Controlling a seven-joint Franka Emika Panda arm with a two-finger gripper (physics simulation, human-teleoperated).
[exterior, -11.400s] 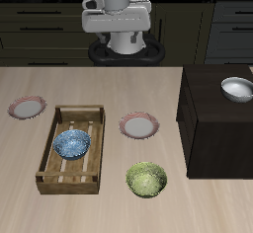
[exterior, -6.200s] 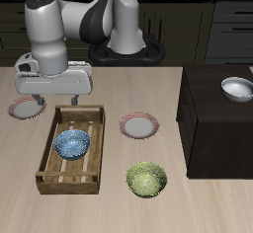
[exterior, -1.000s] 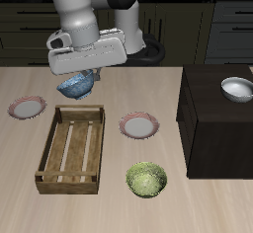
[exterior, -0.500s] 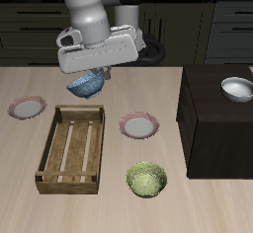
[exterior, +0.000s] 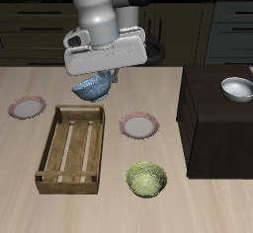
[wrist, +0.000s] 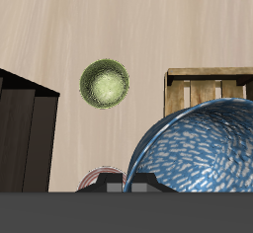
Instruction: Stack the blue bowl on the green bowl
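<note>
My gripper (exterior: 99,76) is shut on the rim of the blue bowl (exterior: 91,88), a light blue bowl with white speckles, held tilted in the air above the back end of the wooden crate (exterior: 71,148). In the wrist view the blue bowl (wrist: 203,148) fills the lower right of the near field and the finger tips show at the bottom. The green bowl (exterior: 146,180), yellow-green and mottled, sits upright on the table near its front edge, well apart from the gripper. It also shows in the wrist view as the green bowl (wrist: 105,84), lying between the crate (wrist: 208,84) and the dark cabinet.
The wooden crate holds nothing. A pink-rimmed plate (exterior: 139,126) lies between crate and dark cabinet (exterior: 217,118); another plate (exterior: 27,107) lies beyond the crate's other side. A white bowl (exterior: 237,89) rests on the cabinet top.
The blue bowl, once resting in the crate, was grasped and lifted out. Over the last second the gripper has carried it sideways toward the plate beside the crate and slightly lower.
</note>
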